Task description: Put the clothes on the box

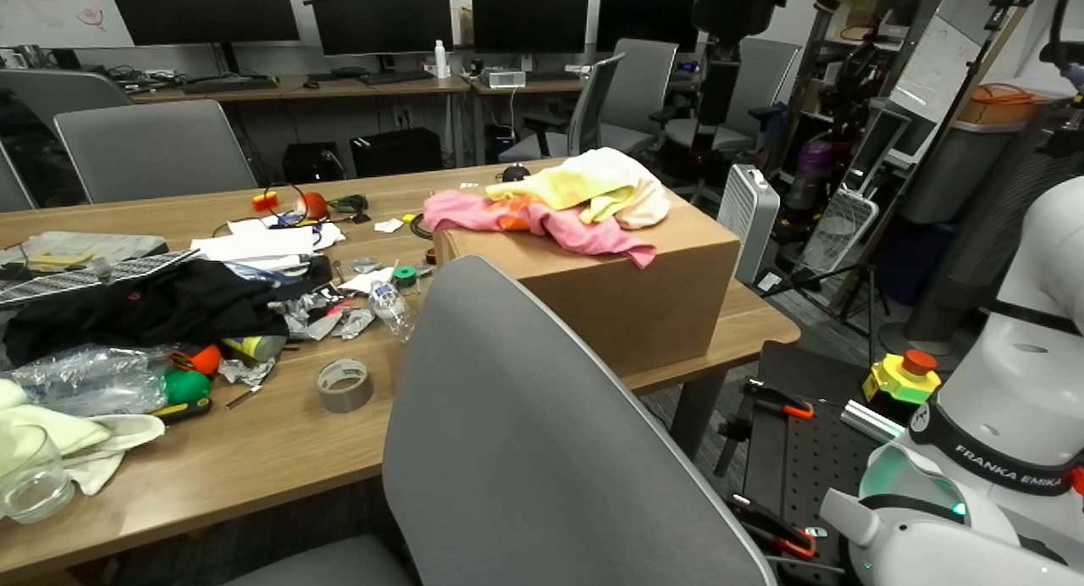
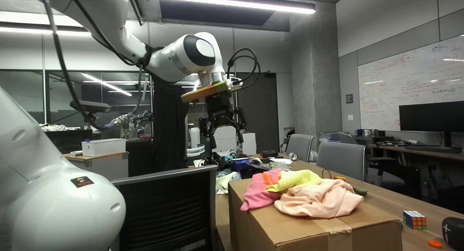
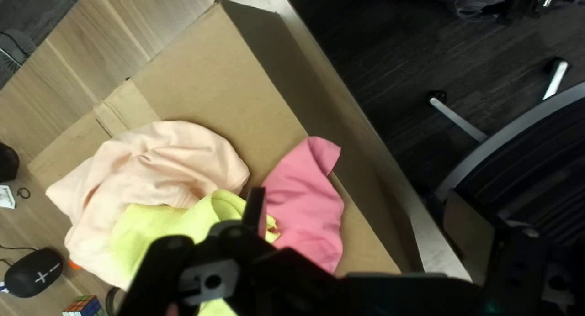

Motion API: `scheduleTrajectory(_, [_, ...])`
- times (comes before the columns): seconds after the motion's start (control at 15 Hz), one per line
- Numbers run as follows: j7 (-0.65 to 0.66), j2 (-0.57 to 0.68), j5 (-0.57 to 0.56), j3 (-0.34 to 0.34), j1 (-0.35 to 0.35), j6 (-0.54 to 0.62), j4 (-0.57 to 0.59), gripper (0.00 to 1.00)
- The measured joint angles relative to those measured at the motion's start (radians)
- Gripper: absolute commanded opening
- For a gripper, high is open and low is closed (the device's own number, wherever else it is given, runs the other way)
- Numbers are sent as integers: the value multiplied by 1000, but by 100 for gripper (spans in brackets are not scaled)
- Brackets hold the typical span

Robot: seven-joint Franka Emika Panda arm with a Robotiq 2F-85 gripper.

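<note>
A closed cardboard box [image 1: 644, 315] stands on the table and also shows in an exterior view [image 2: 261, 229] and the wrist view [image 3: 215, 65]. A heap of clothes lies on its top: a pink cloth [image 1: 474, 213], a yellow cloth [image 2: 297, 179] and a peach cloth [image 3: 151, 165]. The pink cloth hangs slightly over one box edge. My gripper [image 2: 227, 139] is open and empty, above the clothes and apart from them. In the wrist view its fingers [image 3: 363, 224] are wide apart, with the pink cloth and box edge visible between them.
A black cloth [image 1: 144, 306], a pale yellow cloth [image 1: 51, 433], a tape roll [image 1: 344, 386], a glass [image 1: 34, 476] and plastic bottles clutter the table. A grey chair [image 1: 542, 450] stands against the table. A Rubik's cube [image 2: 414, 220] and black speaker [image 2: 453, 231] lie beside the box.
</note>
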Motion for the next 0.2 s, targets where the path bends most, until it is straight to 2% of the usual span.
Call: scheduleTrajectory(0.2, [-3,-77,0,0,20,19,-51,100])
